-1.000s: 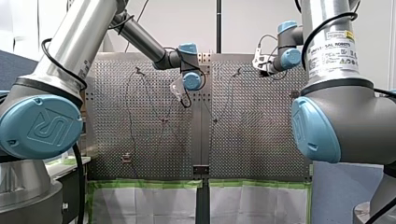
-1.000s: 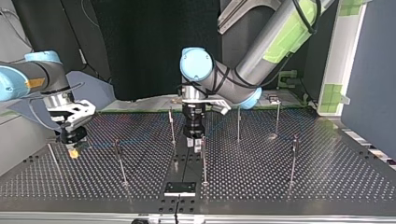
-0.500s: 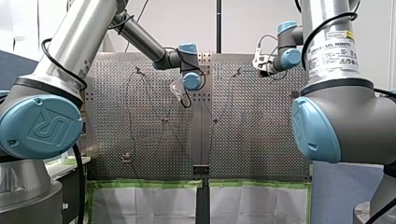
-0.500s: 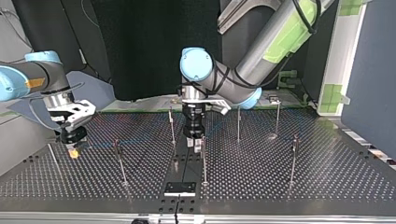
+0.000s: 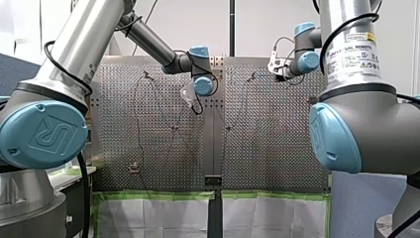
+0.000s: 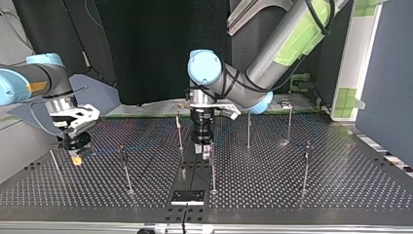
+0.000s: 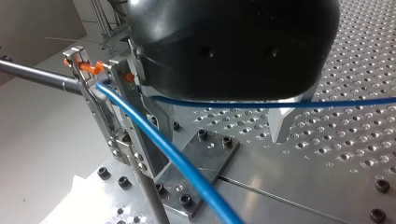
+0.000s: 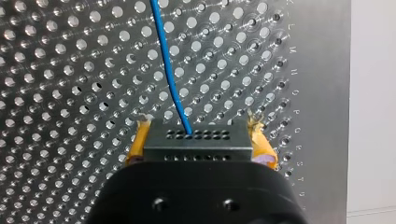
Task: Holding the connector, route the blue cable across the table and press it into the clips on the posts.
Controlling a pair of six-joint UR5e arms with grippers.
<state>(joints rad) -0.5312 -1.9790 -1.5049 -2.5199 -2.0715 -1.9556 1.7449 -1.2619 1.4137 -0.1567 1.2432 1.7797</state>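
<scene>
Blue cable (image 7: 187, 165), thin, smooth and bright blue, shows in both wrist views. In the right wrist view it leaves the middle of a dark grey connector (image 8: 196, 140), a flat block with a row of small holes along its face, and runs away over the perforated table (image 8: 56, 70). My right gripper (image 8: 200, 142) is closed on that connector, with its yellow pads (image 8: 262, 147) pressed to the block's two ends. In the top view this gripper (image 6: 75, 146) hangs just above the table near the edge at that view's left.

In the left wrist view the cable sits at an orange-tipped clip (image 7: 88, 67) on top of a metal post (image 7: 100, 116). One stretch drops from there toward the camera. Another runs level across the gap between the metal fingers (image 7: 280, 123) of my left gripper (image 7: 219, 135). These fingers stand wide apart and clamp nothing; whether either one touches the cable I cannot tell. A bolted plate (image 7: 205, 158) lies under them. In the top view this gripper (image 6: 202, 144) is low over the table's middle.
</scene>
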